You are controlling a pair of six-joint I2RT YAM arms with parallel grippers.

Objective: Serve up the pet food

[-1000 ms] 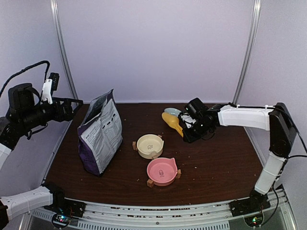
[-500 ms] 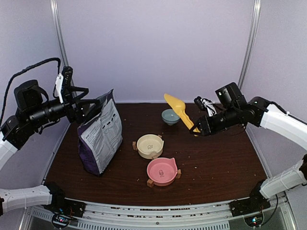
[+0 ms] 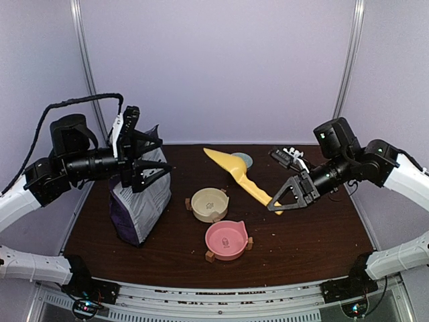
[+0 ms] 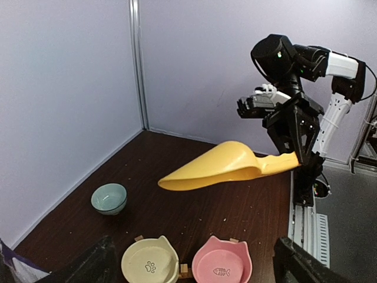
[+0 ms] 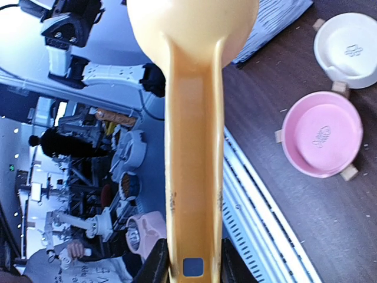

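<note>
Pet food shows in bowls beyond the table in the right wrist view. The purple-and-white bag (image 3: 137, 201) stands upright at the table's left. My left gripper (image 3: 146, 163) is open and empty, right at the bag's top edge; its fingers (image 4: 88, 265) frame the bottom of the left wrist view. My right gripper (image 3: 276, 201) is shut on the handle end of the yellow scoop (image 3: 236, 169), held in the air with its mouth pointing left toward the bag. The scoop also shows in the left wrist view (image 4: 218, 166) and the right wrist view (image 5: 194, 147), where it looks empty.
A cream bowl (image 3: 210, 204) and a pink bowl (image 3: 226, 239) sit on wooden feet mid-table. A small teal bowl (image 3: 245, 159) stands at the back, partly behind the scoop. Crumbs dot the dark table (image 3: 301, 235). Walls close in left, right and behind.
My left arm swung right to the bag's top. My right arm rose with the scoop, then lowered and turned it so its mouth points left over the bowls.
</note>
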